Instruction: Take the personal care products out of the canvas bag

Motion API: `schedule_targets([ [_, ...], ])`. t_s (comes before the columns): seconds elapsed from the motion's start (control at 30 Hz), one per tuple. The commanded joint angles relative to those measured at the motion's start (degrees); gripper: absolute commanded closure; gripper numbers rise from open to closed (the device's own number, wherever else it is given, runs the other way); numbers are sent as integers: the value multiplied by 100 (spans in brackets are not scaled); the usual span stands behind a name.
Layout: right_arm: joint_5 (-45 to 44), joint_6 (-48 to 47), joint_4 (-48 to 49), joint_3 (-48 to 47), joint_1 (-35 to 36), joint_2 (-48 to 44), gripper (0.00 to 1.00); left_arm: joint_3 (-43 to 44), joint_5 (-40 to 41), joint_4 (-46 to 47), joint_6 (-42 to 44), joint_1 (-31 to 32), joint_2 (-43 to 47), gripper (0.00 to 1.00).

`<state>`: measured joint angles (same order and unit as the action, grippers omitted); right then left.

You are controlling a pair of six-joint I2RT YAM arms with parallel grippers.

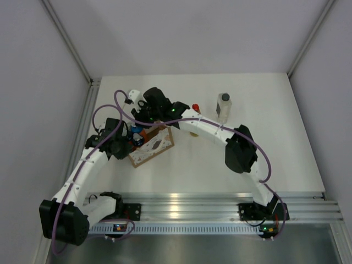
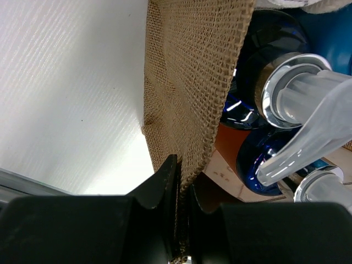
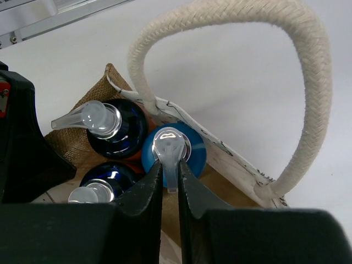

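The tan canvas bag [image 1: 155, 145] stands left of the table's centre. My left gripper [image 2: 183, 176] is shut on the bag's burlap wall [image 2: 192, 82] at its left rim. My right gripper [image 3: 170, 179] reaches down into the bag and is shut on the clear pump nozzle of the blue-capped orange bottle [image 3: 192, 157]. Two dark blue pump bottles [image 3: 124, 135] [image 3: 110, 179] stand beside it inside the bag. A clear bottle with a grey cap [image 1: 224, 106] stands on the table at the back right. A yellow bottle with a red cap [image 1: 196, 106] stands behind my right arm, partly hidden.
The bag's thick white rope handle [image 3: 308, 82] arches over its far side, close to my right gripper. White walls enclose the table on the left, back and right. An aluminium rail [image 1: 220, 206] runs along the near edge.
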<state>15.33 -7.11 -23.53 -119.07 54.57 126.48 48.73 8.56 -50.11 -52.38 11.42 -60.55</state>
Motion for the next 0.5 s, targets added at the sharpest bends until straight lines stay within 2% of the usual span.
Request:
schedule_targets([
  [0.0,233,-88,68,-275,-43,0,92,-48,41,-184,61,1,-62,85],
  [0.07,251,-80,94,-258,-43,-18,94,-65,50,-184,70,1,-62,85],
  [0.13,286,-71,94,-249,-43,-44,91,-65,50,-184,61,1,-62,85],
  [0.17,295,-71,120,-214,-43,-61,82,-65,50,-184,70,1,-53,85],
  [0.27,295,-62,156,-178,-34,-79,73,-65,50,-184,70,1,-62,85],
  [0.47,295,-36,226,-187,-34,-62,71,-74,58,-184,88,1,-62,85],
])
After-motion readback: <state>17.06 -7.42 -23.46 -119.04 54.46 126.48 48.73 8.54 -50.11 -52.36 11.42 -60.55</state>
